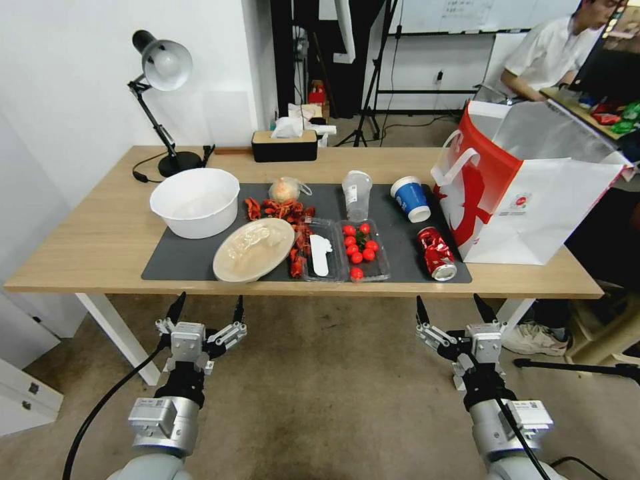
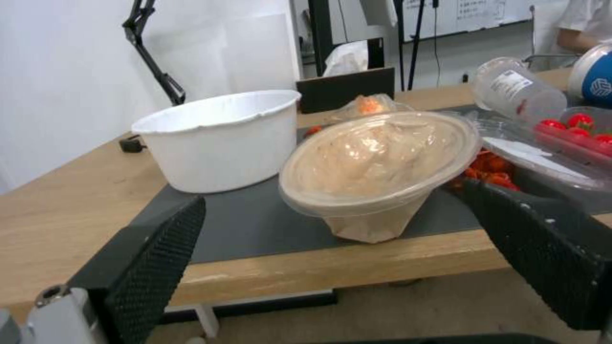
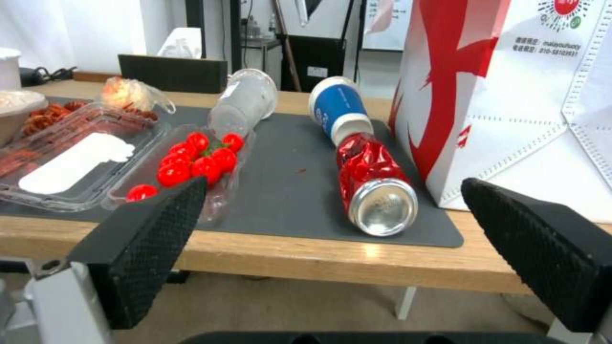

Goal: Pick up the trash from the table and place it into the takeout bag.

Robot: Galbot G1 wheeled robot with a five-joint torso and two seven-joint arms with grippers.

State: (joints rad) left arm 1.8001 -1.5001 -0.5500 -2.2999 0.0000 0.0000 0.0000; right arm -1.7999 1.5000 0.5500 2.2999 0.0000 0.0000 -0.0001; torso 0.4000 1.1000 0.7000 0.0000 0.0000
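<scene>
My right jaws (image 1: 457,312) and left jaws (image 1: 207,311) both hang spread wide and empty, in front of the near edge of the bench (image 1: 93,240). Just beyond my right jaws lies the crushed can (image 3: 373,184) on its side on the dark mat (image 1: 180,260), long axis running away from me, silver end toward me. Past it the blue cup (image 3: 338,112) lies tipped, base toward me. The takeout bag (image 1: 533,200) stands upright just right of both. Ahead of my left jaws the beige bowl (image 2: 376,165) sits tilted.
</scene>
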